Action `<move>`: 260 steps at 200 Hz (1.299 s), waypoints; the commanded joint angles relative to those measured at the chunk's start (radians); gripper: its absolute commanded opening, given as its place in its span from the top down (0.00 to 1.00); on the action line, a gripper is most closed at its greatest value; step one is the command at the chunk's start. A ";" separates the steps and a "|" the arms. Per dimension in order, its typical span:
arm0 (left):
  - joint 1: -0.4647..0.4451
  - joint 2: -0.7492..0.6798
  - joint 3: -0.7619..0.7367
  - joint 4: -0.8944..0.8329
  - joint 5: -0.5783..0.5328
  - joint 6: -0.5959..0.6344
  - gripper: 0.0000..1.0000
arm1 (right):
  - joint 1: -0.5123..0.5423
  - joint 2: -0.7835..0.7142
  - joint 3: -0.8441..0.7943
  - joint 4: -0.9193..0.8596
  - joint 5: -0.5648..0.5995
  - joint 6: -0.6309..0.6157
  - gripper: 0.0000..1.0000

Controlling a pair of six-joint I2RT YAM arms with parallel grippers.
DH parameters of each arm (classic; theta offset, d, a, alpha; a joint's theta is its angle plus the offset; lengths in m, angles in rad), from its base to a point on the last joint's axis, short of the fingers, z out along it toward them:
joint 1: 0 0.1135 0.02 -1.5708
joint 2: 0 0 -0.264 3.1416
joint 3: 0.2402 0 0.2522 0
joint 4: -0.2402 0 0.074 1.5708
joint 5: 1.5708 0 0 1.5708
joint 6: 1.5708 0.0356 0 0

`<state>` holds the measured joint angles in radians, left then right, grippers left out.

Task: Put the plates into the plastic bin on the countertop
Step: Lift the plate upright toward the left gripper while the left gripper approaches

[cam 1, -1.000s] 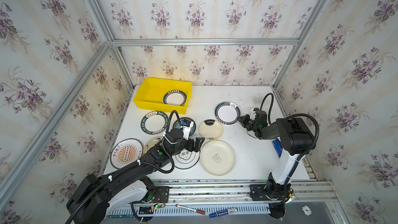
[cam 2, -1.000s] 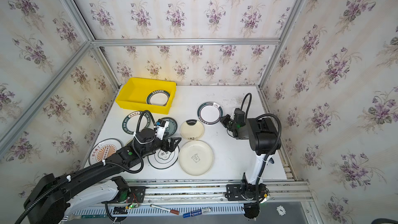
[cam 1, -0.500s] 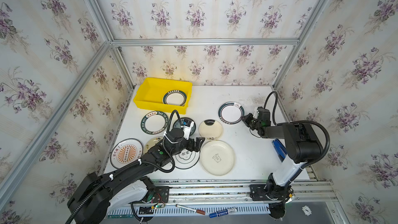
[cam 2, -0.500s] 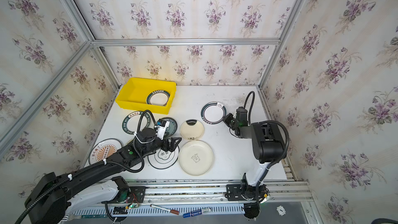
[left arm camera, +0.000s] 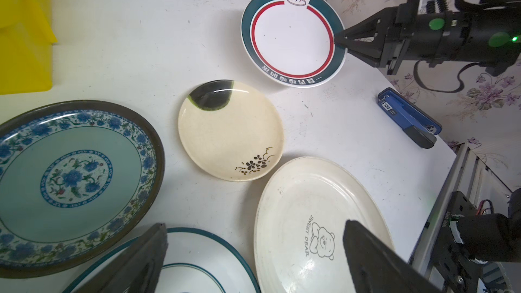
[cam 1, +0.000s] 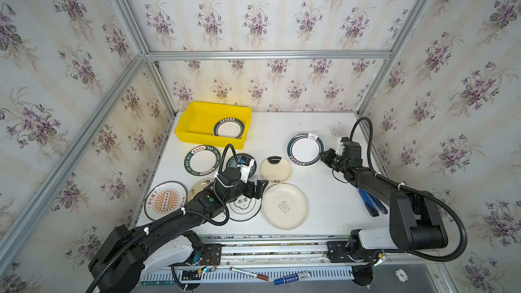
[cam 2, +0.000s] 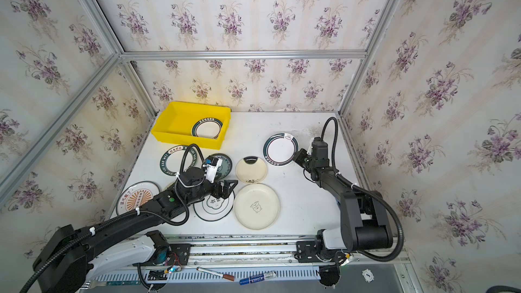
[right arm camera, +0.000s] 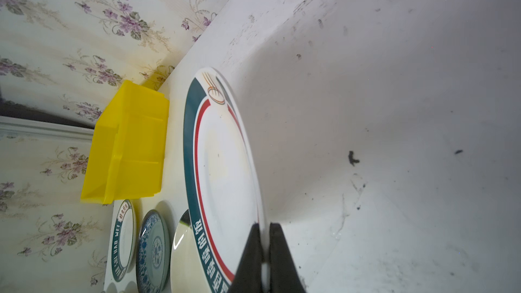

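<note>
My right gripper (cam 1: 324, 156) (right arm camera: 264, 225) is shut on the rim of a white plate with a green rim and a red ring (cam 1: 305, 149) (right arm camera: 222, 164) (left arm camera: 293, 38) at the back right of the countertop (cam 1: 324, 193); the whole plate is lifted clear of it. My left gripper (cam 1: 260, 188) (left arm camera: 255, 224) hangs open and empty over a green-ringed white plate (cam 1: 244, 207) and a large cream plate (cam 1: 284, 205). The yellow plastic bin (cam 1: 208, 139) at the back left holds one green-rimmed plate (cam 1: 229, 128). Several more plates lie loose, among them a teal patterned one (left arm camera: 70, 176) and an orange sunburst one (cam 1: 165, 200).
A blue hand tool (cam 1: 372, 202) (left arm camera: 406, 115) lies by the right edge under my right arm. Flowered walls with aluminium rails close in the left, back and right sides. Two markers (cam 1: 291, 276) rest on the front rail below the tabletop.
My right gripper has drawn the red-ringed plate up and a little to the right while the arm's elbow swung down towards the front right. The left arm has stayed still.
</note>
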<state>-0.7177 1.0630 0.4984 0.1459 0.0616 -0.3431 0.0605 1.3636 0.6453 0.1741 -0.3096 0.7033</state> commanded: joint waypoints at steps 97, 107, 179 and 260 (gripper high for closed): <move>0.003 -0.005 -0.006 0.066 0.058 0.009 0.00 | 0.245 -0.294 -0.177 0.038 -0.043 0.107 1.00; 0.003 0.000 -0.004 0.066 0.057 0.004 0.00 | 0.259 -0.299 -0.198 0.073 -0.051 0.128 1.00; 0.003 0.028 0.001 0.092 0.080 -0.028 0.00 | 0.302 -0.344 -0.323 0.253 -0.081 0.284 1.00; 0.003 0.078 0.017 0.130 0.127 -0.050 0.03 | 0.392 -0.385 -0.346 0.278 -0.033 0.332 1.00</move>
<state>-0.7158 1.1313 0.4995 0.2390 0.1707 -0.3862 0.4343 0.9878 0.2989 0.3607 -0.3698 1.0035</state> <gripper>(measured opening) 0.989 0.082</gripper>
